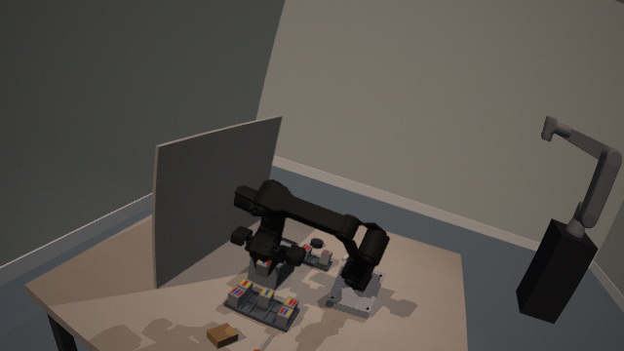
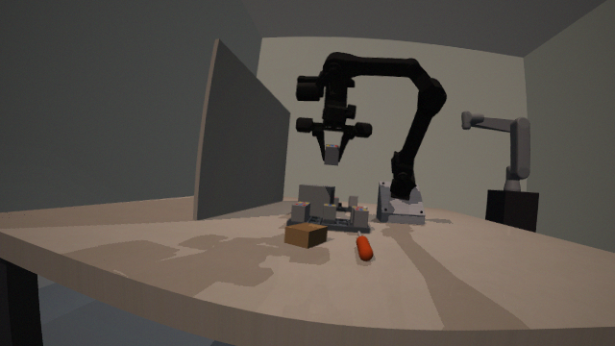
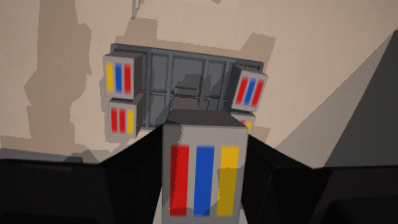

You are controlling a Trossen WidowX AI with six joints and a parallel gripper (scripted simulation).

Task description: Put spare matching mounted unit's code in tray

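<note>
My gripper (image 2: 332, 158) (image 3: 198, 131) is shut on a grey block (image 1: 263, 267) (image 2: 332, 155) (image 3: 204, 135) with red, blue and yellow stripes on top, held high above the table. Below it, the dark compartmented rack (image 2: 336, 228) (image 3: 187, 72) holds several striped grey blocks, among them a red-blue-red one (image 1: 237, 294) (image 3: 249, 90), a yellow-blue-red one (image 3: 118, 77) and a red-red-yellow one (image 3: 122, 119). A second dark rack or tray (image 1: 319, 264) stands farther back with small striped blocks. I cannot tell which is the mounted unit; no code on a back is readable.
A tall grey panel (image 1: 210, 205) (image 2: 240, 144) stands at the left. A grey box-like stand (image 1: 278, 279) (image 2: 311, 196) is behind the front rack. A brown block (image 1: 222, 335) (image 2: 306, 235) and an orange-handled screwdriver (image 2: 364, 248) lie in front of it.
</note>
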